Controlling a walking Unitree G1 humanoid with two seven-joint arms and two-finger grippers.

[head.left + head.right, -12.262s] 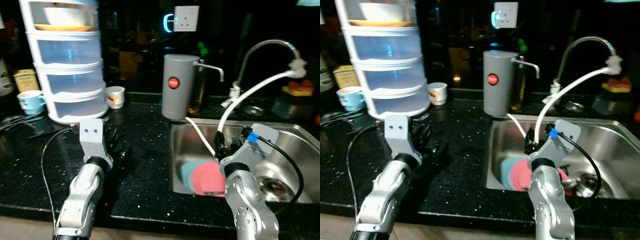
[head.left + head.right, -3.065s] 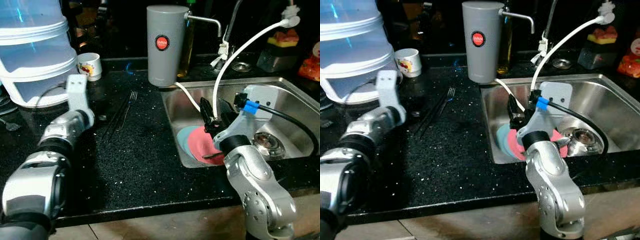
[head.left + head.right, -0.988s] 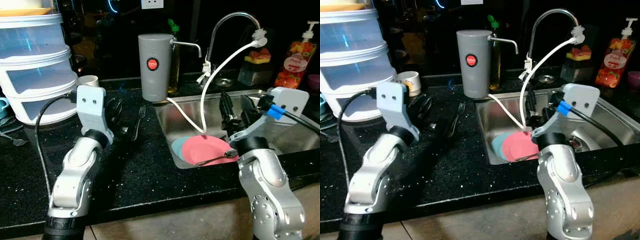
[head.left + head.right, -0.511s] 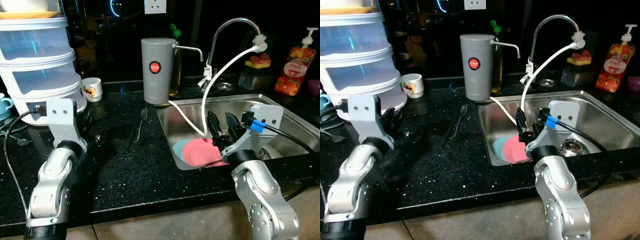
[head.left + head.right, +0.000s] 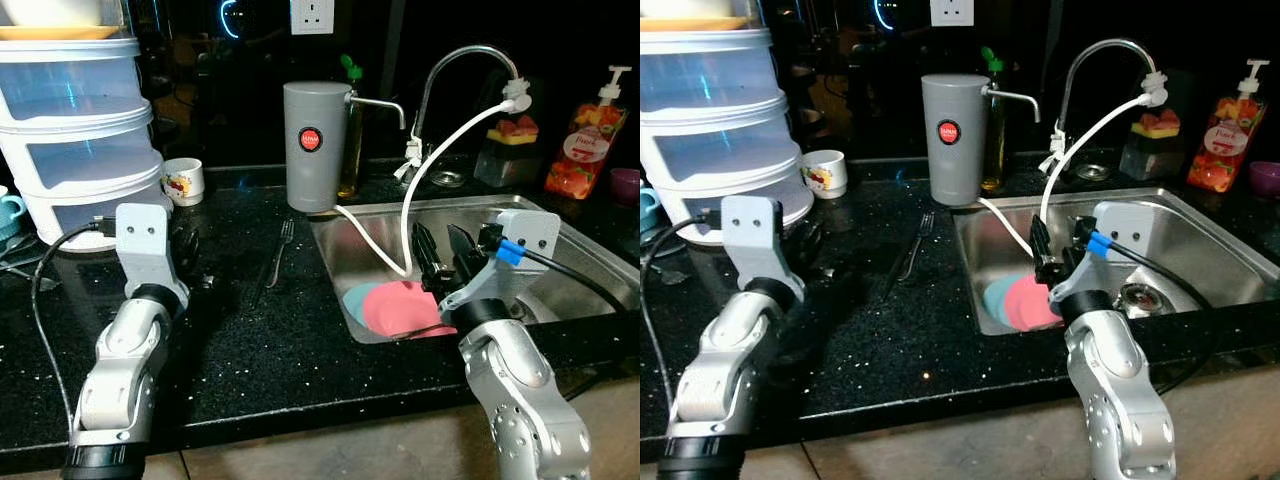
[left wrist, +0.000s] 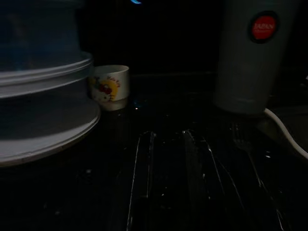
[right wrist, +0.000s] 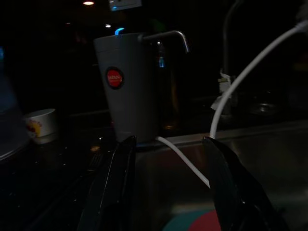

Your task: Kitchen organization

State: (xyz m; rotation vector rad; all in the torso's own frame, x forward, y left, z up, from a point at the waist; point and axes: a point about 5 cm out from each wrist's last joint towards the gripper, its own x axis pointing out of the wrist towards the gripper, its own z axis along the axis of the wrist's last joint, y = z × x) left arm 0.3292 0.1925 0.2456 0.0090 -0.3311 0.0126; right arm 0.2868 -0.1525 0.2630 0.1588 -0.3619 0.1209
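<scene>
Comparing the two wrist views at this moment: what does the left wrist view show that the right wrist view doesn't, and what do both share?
Left wrist more fully: the stacked white container beside the cup, and the fork lying on the dark counter. Right wrist alone: the upper part of the white hose curving down into the sink, and a bit of the pink plate between the open fingers. Both: the grey dispenser with its red badge, and the small printed cup.

1. Both eye views look down from the head over the speckled black countertop [image 5: 290, 330] and steel sink [image 5: 580, 265].
2. Each wrist view sits low (very dark), facing the tall grey cylindrical water dispenser [image 7: 127, 91], which all views share.
</scene>
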